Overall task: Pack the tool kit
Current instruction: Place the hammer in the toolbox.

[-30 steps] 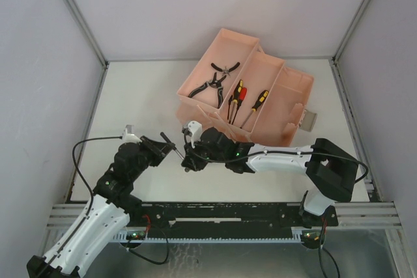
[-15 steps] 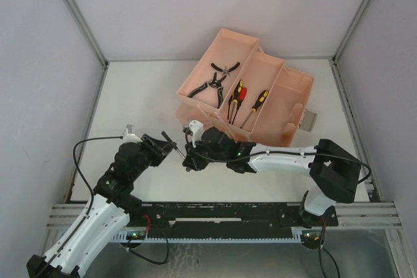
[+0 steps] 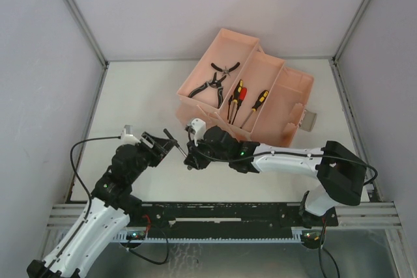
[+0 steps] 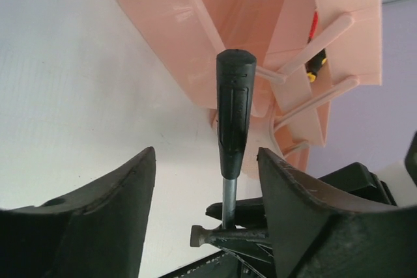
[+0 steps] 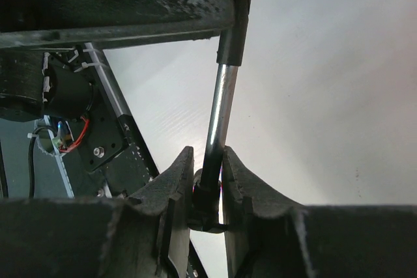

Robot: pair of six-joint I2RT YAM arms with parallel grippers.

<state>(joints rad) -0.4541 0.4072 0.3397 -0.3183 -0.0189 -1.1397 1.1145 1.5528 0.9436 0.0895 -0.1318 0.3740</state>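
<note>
Clamping the hammer [image 4: 233,128] shaft near its head with right gripper [image 5: 208,183] — left gripper [image 4: 205,161] spread wide either side of the handle, not touching.

- My top camera looks down from above and behind me, taking in the whole table [image 3: 137,96].
- My wrist cameras sit close; both show the hammer [image 4: 234,122] mid-frame.

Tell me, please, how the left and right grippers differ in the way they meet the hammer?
The left gripper has its jaws spread, with gaps either side of the black handle of the hammer; the right gripper pinches the metal shaft between shut jaws. The left gripper sits at the handle end, the right gripper near the head. Both meet the same hammer, near the pink toolbox.
</note>
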